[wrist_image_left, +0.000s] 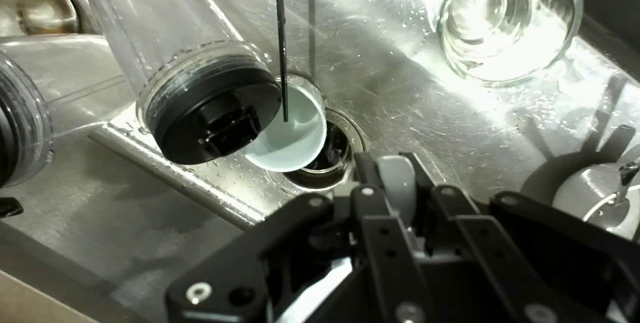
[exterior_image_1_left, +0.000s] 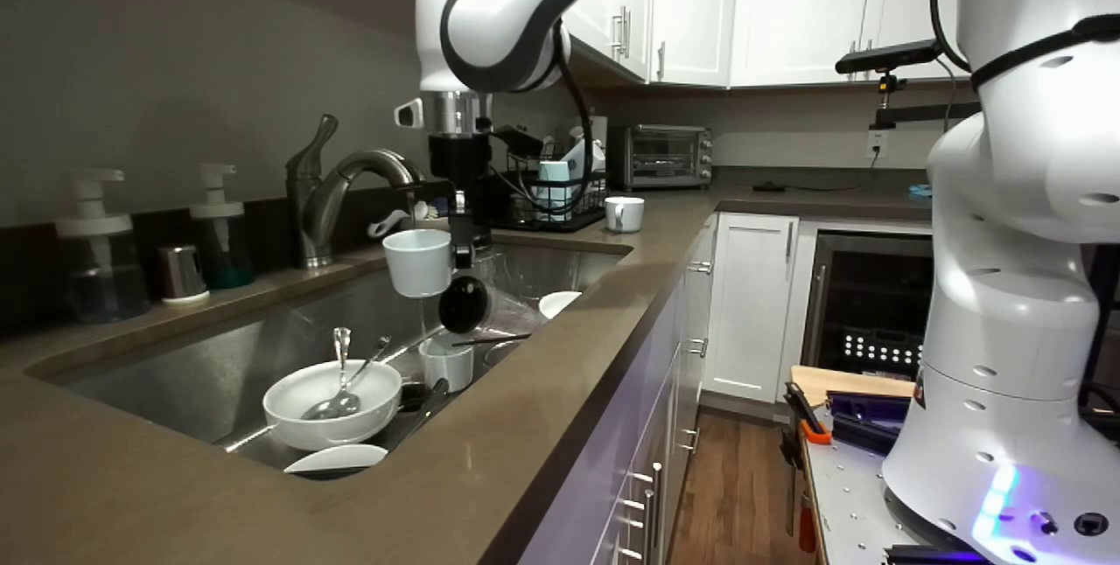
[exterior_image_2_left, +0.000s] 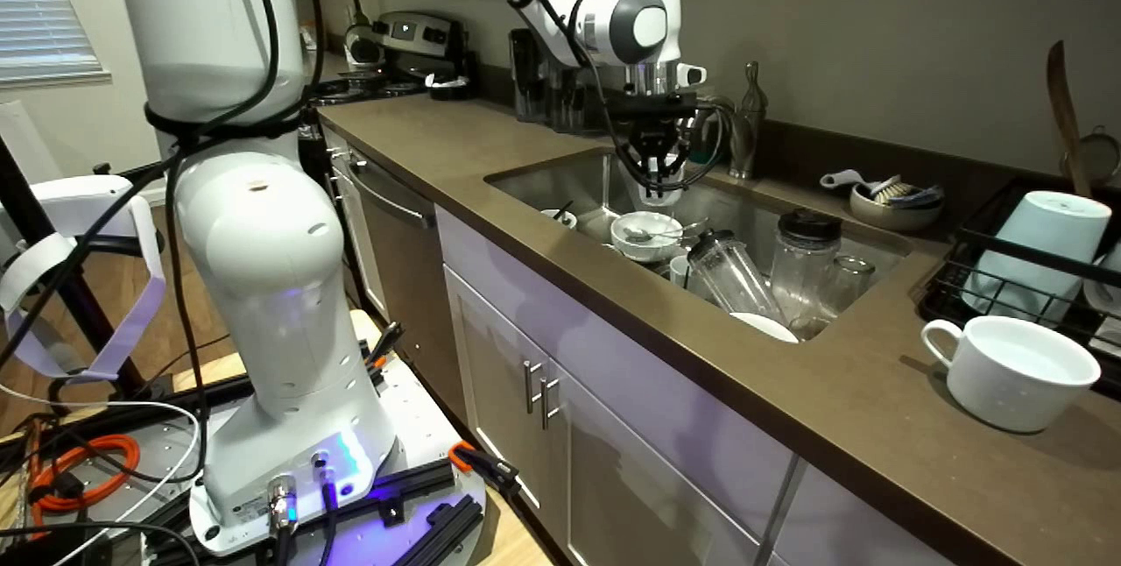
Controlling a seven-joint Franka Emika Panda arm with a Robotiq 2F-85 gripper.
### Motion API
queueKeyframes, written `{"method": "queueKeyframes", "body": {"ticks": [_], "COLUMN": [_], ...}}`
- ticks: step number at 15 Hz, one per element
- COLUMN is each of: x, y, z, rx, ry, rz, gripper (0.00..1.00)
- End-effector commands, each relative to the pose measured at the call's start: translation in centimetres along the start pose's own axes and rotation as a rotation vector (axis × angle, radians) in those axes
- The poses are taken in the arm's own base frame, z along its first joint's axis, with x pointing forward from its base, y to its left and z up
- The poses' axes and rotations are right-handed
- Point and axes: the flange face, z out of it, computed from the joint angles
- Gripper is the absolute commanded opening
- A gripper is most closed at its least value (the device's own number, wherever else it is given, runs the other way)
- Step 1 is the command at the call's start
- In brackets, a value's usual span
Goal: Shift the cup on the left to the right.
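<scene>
A white cup [exterior_image_1_left: 418,264] hangs upright in the air over the sink, beside my fingers. My gripper [wrist_image_left: 394,163] is shut on its pale handle [wrist_image_left: 400,188]; in the wrist view the rest of that cup is mostly hidden behind the fingers. In an exterior view the gripper [exterior_image_1_left: 462,252] points straight down, with the cup at its side. A second white cup [exterior_image_2_left: 1020,373] stands upright on the counter by the dish rack, its loop handle facing outward.
Inside the steel sink [exterior_image_1_left: 175,390] lie a white bowl [exterior_image_1_left: 332,412] with spoons, a tilted clear bottle [exterior_image_2_left: 731,272] with a black lid, another white cup [wrist_image_left: 292,133] and a drinking glass [wrist_image_left: 510,23]. The faucet [exterior_image_1_left: 328,189] rises behind. A black dish rack [exterior_image_1_left: 560,202] stands beyond.
</scene>
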Motion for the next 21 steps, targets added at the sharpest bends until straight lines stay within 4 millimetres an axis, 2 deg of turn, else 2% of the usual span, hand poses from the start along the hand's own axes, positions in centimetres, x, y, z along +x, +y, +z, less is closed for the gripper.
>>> {"method": "queueKeyframes", "body": {"ticks": [1, 12, 13, 21], "x": [0.8, 0.8, 0.4, 0.5], "y": [1.3, 3.3, 2.6, 2.8], "z": [-0.1, 0.2, 0.9, 0.8], "rx": [-0.027, -0.032, -0.005, -0.007], "ry": [0.006, 0.008, -0.004, -0.002], "rz": [0.012, 0.039, 0.036, 0.037], "gripper": [0.05, 0.05, 0.16, 0.16]}}
